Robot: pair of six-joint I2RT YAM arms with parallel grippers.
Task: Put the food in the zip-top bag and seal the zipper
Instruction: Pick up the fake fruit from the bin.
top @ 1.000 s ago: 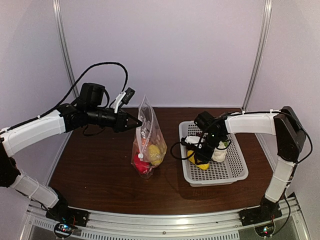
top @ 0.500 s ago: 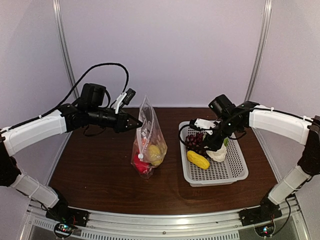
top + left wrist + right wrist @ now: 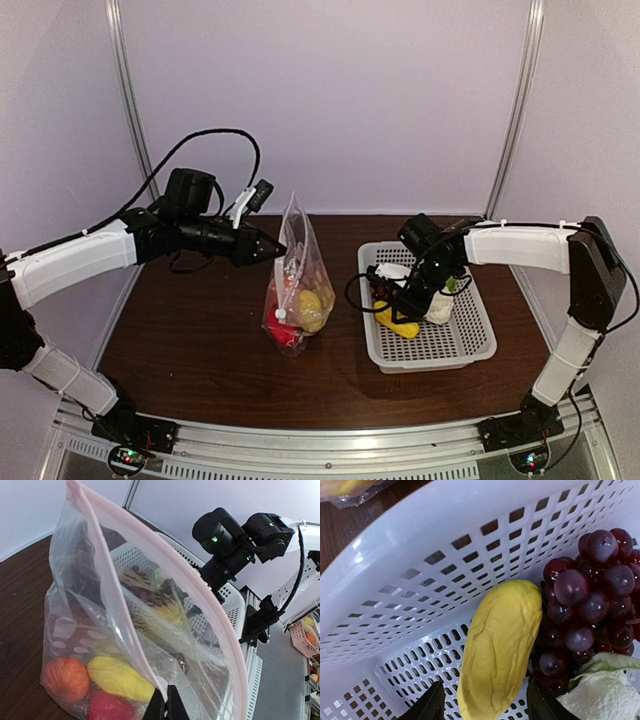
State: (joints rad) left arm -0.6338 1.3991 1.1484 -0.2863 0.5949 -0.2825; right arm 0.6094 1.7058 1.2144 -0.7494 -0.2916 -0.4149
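Centre left of the top view: I am pinching the zip-top bag (image 3: 293, 290) upright by its zipper (image 3: 150, 541) with the clenched left gripper (image 3: 167, 706). Lower middle of the right wrist view: the released right gripper (image 3: 487, 705) is straddling the yellow banana piece (image 3: 500, 645) in the white basket (image 3: 420, 540); I am centring it, avoiding the grapes (image 3: 590, 590), before closing

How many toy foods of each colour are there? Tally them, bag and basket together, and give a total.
Yellow banana-like plastic pieces: 2, bagged piece, basket piece
Orange round plastic fruit: 1
Red plastic pepper: 1
Dark purple plastic grape bunch: 1
White plastic cauliflower with green leaves: 1
Total: 6
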